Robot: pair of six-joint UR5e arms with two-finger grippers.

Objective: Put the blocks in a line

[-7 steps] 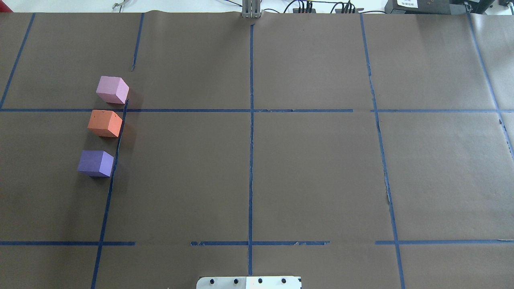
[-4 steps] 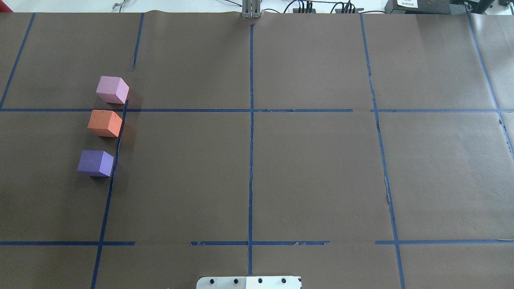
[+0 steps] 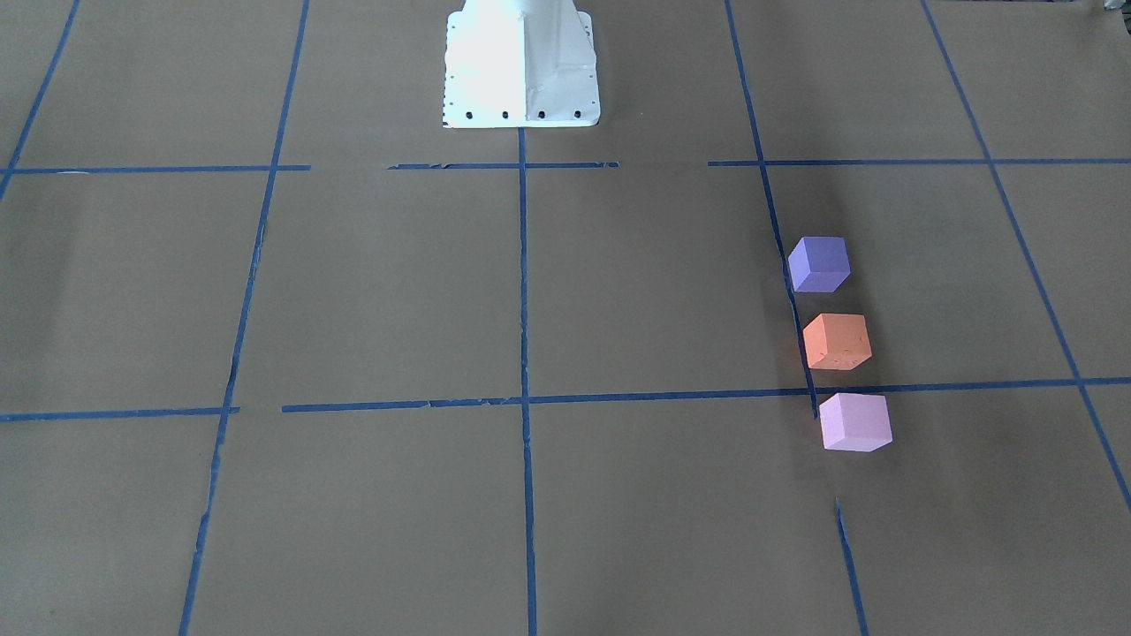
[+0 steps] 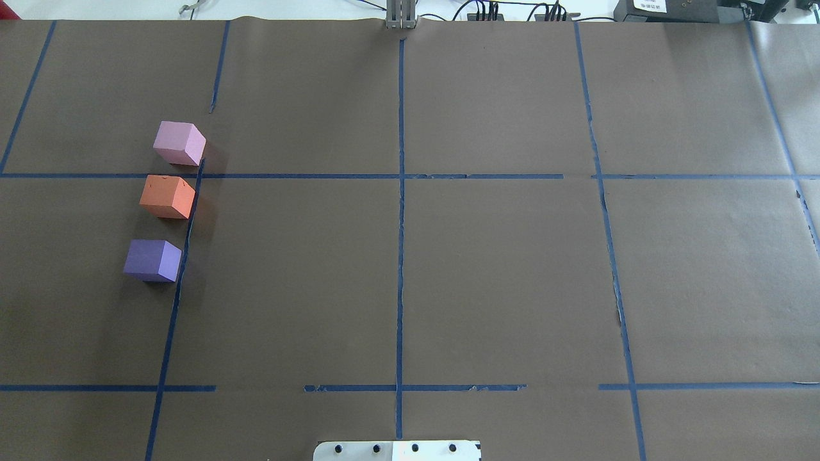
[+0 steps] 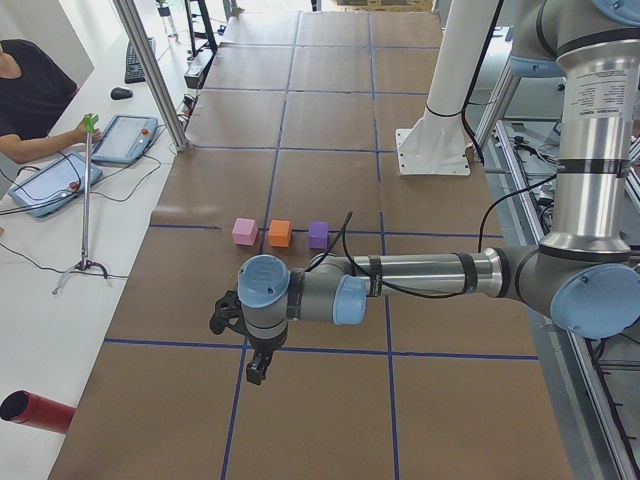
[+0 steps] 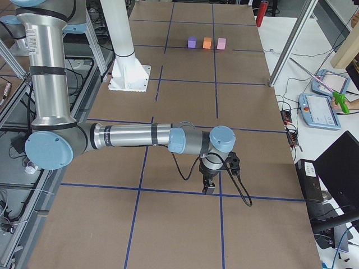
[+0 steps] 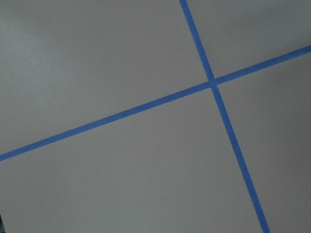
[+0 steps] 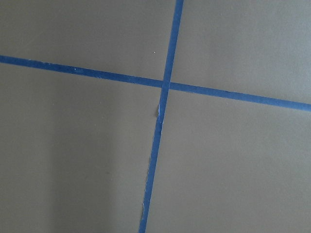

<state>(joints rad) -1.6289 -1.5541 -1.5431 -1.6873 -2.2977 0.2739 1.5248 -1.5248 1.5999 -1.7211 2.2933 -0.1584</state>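
- The brown paper-covered table [image 4: 500, 269] looks just as it did a second ago: nothing on it has shifted, and no arm shows in the overhead view.
- To me that means the job is as good as done. The row is set and both arms are away from it.
- The left arm [image 5: 420, 275] stretches level over its own end of the table with the wrist turned down. Its camera sees only bare paper and a crossing of blue tape.
- The right arm [image 6: 134, 135] mirrors that pose at the opposite end, well apart from the blocks.
- The left gripper [image 5: 255, 372] and the right gripper [image 6: 208, 188] each hang well above the paper, with nothing visible in them. They show only in the side views, so I cannot tell how their fingers are set.
- The blocks stand on the robot's left half, just beside a blue tape line [image 4: 181, 269], in one slightly slanted row.
- The pink block [image 4: 179, 143] is farthest from the robot, the orange block [image 4: 167, 197] sits between, and the purple block [image 4: 152, 260] is nearest. Narrow gaps separate them, so none touch.
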